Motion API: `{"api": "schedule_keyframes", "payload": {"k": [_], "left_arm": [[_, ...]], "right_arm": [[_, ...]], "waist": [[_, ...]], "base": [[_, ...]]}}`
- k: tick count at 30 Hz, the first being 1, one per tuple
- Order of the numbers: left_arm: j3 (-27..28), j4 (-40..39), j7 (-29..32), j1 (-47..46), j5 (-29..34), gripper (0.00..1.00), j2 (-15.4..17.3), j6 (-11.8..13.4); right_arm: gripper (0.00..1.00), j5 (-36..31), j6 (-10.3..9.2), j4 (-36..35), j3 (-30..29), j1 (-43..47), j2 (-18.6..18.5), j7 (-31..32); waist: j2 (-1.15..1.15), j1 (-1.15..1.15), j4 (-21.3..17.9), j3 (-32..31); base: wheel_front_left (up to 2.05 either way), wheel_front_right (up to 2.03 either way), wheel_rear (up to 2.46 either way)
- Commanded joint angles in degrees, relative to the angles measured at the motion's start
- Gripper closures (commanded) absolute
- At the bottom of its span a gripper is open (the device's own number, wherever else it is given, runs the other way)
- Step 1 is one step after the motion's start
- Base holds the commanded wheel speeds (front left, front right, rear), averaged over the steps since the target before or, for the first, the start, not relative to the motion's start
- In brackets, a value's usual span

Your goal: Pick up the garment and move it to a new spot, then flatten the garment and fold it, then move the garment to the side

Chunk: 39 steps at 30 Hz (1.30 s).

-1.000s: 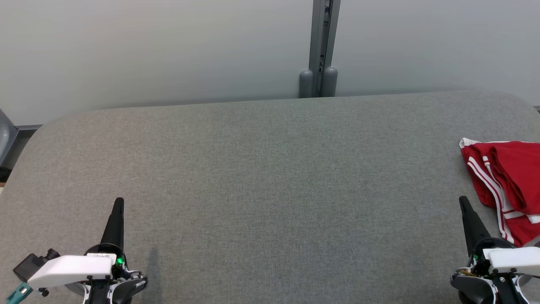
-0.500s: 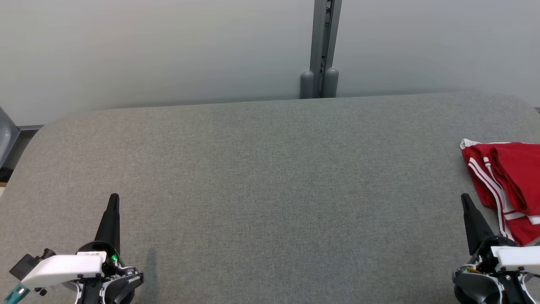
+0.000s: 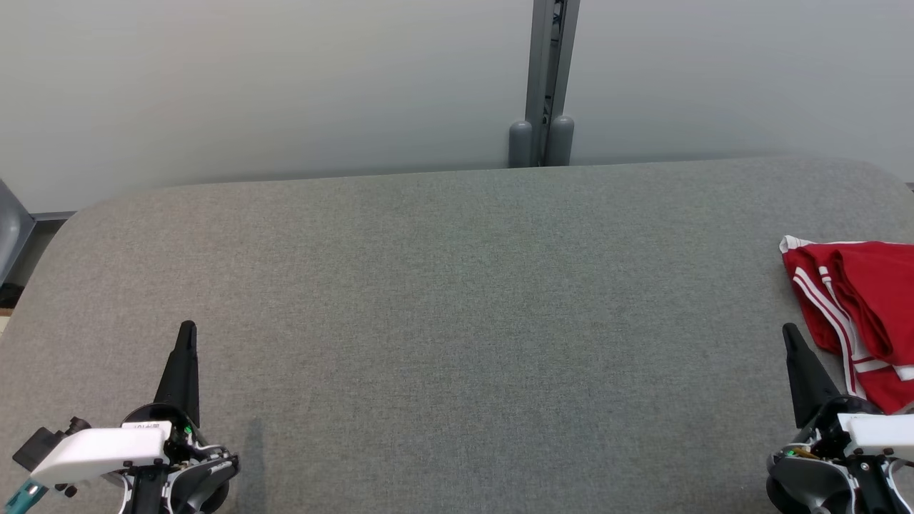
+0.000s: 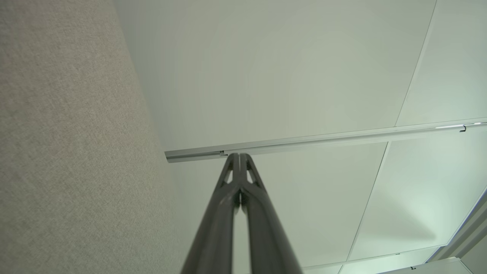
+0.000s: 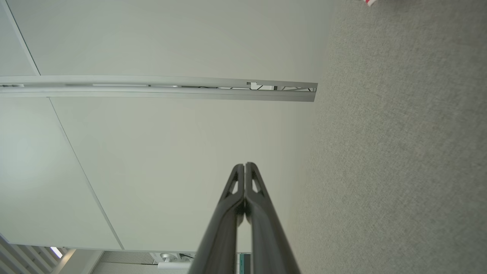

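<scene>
Head view: red garment (image 3: pixel 867 307) at right edge of table (image 3: pixel 457 300); left fingers (image 3: pixel 180 364), right fingers (image 3: pixel 801 364) closed, far apart

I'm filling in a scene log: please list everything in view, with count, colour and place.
garment: one, red with white stripes, loosely folded on the table's right side, cut off by the head view's right edge
table: one, grey fabric top with rounded far corners, across the head view
post: one, grey metal, upright at the wall behind the table
cylinders: two, grey, at the post's foot
wall: pale panels, behind the table
left gripper: one, dark fingers, shut, lower left over the table
right gripper: one, dark fingers, shut, lower right beside the garment, holding nothing
</scene>
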Motion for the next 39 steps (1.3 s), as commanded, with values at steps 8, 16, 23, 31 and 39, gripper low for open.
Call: {"api": "schedule_keyframes", "payload": {"k": [8,16,23,31,39], "left_arm": [[0.2,-0.14,0.2,-0.74,-0.07,1.0,0.3,-0.26],[0.2,-0.14,0.2,-0.73,-0.08,1.0,0.3,-0.26],[0.2,-0.14,0.19,-0.73,-0.08,1.0,0.3,-0.26],[0.19,-0.15,0.19,-0.73,-0.08,1.0,0.3,-0.26],[0.19,-0.15,0.19,-0.73,-0.08,1.0,0.3,-0.26]], "right_arm": [[1.0,-0.01,0.02,-0.15,-0.23,-0.43,-0.27,0.29],[1.0,-0.1,0.02,-0.15,-0.27,-0.44,-0.21,0.36],[1.0,-0.16,0.02,-0.14,-0.3,-0.45,-0.16,0.35],[1.0,-0.19,0.02,-0.14,-0.37,-0.45,-0.13,0.37],[1.0,-0.25,0.03,-0.14,-0.4,-0.46,-0.09,0.43]], "waist": [[0.0,0.0,0.0,0.0],[0.0,0.0,0.0,0.0],[0.0,0.0,0.0,0.0],[0.0,0.0,0.0,0.0],[0.0,0.0,0.0,0.0]], "base": [[0.0,0.0,0.0],[0.0,0.0,0.0],[0.0,0.0,0.0],[0.0,0.0,0.0],[0.0,0.0,0.0]]}}
